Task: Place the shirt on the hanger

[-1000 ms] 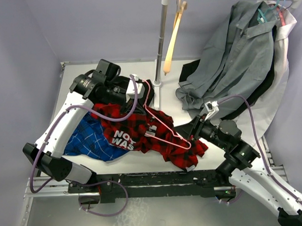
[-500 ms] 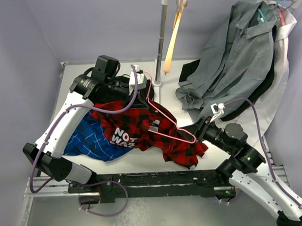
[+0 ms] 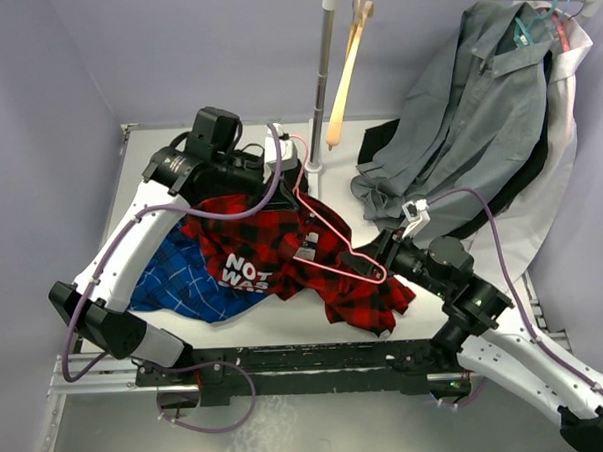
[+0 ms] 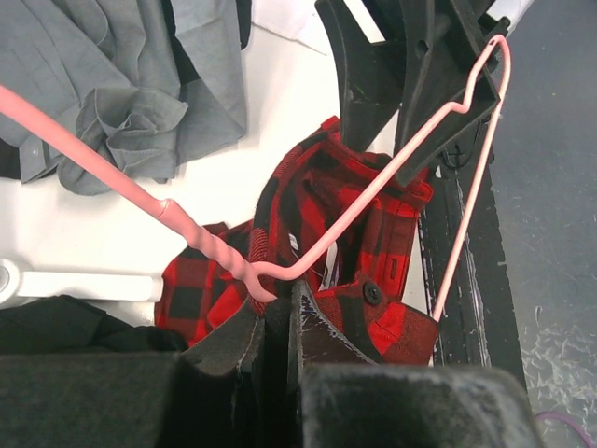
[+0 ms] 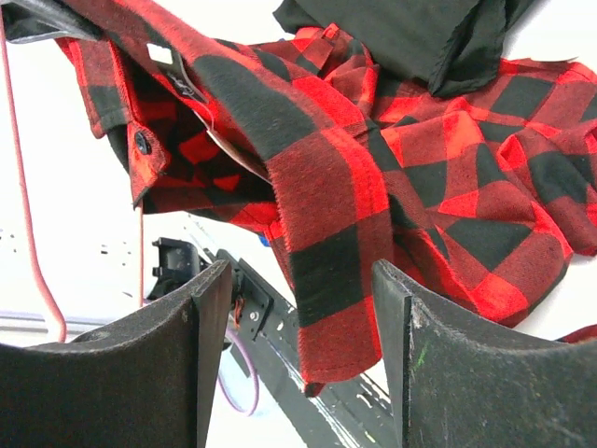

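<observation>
Top external shows the shirt [image 3: 272, 242] heaped near the surface's [image 3: 296, 321] near edge. Left hand [image 4: 275, 317] pinches the hanger [image 4: 205, 238] neck; right hand [image 5: 298, 271] is spread over the shirt.

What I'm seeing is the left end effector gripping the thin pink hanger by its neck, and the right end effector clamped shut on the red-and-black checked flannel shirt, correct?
No. The right end effector is open, not shut: the right wrist view shows its fingers apart, the red-and-black checked flannel shirt beyond them. The left end effector does grip the thin pink hanger by its neck.
</observation>
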Action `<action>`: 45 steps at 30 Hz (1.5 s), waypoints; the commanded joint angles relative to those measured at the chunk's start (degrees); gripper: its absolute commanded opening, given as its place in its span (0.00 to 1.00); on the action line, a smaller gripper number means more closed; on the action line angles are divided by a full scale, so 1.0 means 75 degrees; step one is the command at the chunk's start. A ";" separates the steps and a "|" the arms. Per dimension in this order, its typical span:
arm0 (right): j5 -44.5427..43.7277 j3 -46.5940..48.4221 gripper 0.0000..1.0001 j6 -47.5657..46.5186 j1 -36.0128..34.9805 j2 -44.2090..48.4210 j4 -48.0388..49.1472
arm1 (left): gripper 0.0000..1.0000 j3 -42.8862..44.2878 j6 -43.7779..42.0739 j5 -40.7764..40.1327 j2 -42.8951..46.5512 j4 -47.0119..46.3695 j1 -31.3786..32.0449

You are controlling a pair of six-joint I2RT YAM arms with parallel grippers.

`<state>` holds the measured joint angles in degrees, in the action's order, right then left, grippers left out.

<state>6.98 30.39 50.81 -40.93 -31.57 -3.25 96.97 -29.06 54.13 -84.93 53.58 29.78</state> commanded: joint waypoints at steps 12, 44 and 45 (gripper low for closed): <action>-0.1732 0.0454 0.14 -0.0471 -0.0947 -0.0646 -0.0546 | 0.00 0.0497 0.0272 -0.0219 0.0135 -0.0731 -0.0021; -0.3561 0.2222 0.00 -0.1448 -0.0943 -0.0099 -0.3778 | 0.00 -0.0035 -0.1129 -0.4353 0.0987 -0.0750 0.0690; -0.3554 0.2287 0.00 -0.1433 -0.0942 -0.0195 -0.3876 | 0.00 -0.0083 -0.1135 -0.4650 0.1043 -0.0894 0.0731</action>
<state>-17.41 44.45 41.78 -48.01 -31.27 -27.18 96.68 -37.32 31.14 -80.84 54.41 35.33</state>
